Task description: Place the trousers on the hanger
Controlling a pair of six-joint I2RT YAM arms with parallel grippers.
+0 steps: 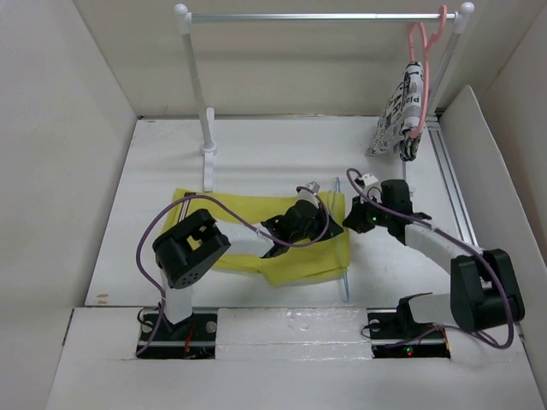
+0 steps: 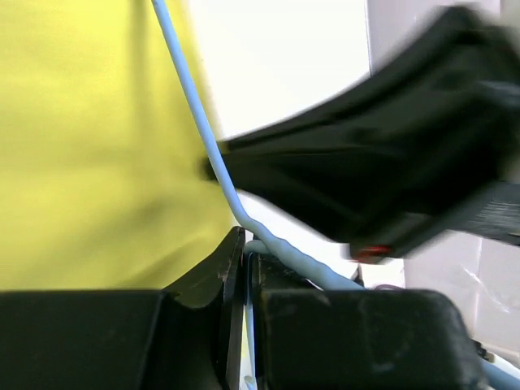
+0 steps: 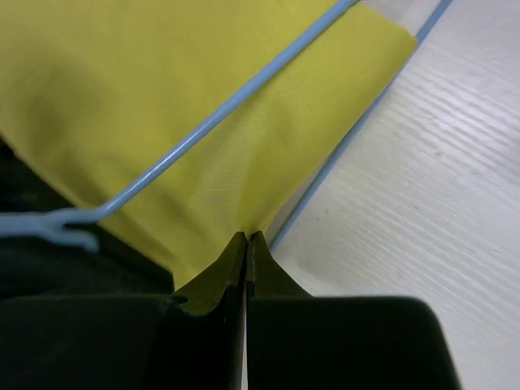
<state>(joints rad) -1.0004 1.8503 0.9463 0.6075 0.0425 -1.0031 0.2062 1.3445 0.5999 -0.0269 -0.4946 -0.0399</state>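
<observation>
The mustard-yellow trousers [image 1: 239, 209] lie spread on the white table, and they also show in the left wrist view [image 2: 81, 138] and the right wrist view [image 3: 162, 89]. The pale-blue hanger [image 1: 344, 282] lies along their right edge; one wire [image 3: 244, 93] crosses over the cloth and another runs under its edge. My left gripper [image 1: 318, 203] [image 2: 245, 244] is shut on the hanger's wire [image 2: 195, 106] near its twisted neck. My right gripper [image 1: 345, 220] [image 3: 247, 237] is shut on the trousers' right edge. It appears blurred in the left wrist view [image 2: 390, 162].
A white clothes rail [image 1: 325, 15] spans the back, its left post [image 1: 205, 120] standing just behind the trousers. A pink hanger [image 1: 419, 51] with printed cloth [image 1: 400, 115] hangs at the rail's right end. A metal track [image 1: 453, 179] runs along the right wall.
</observation>
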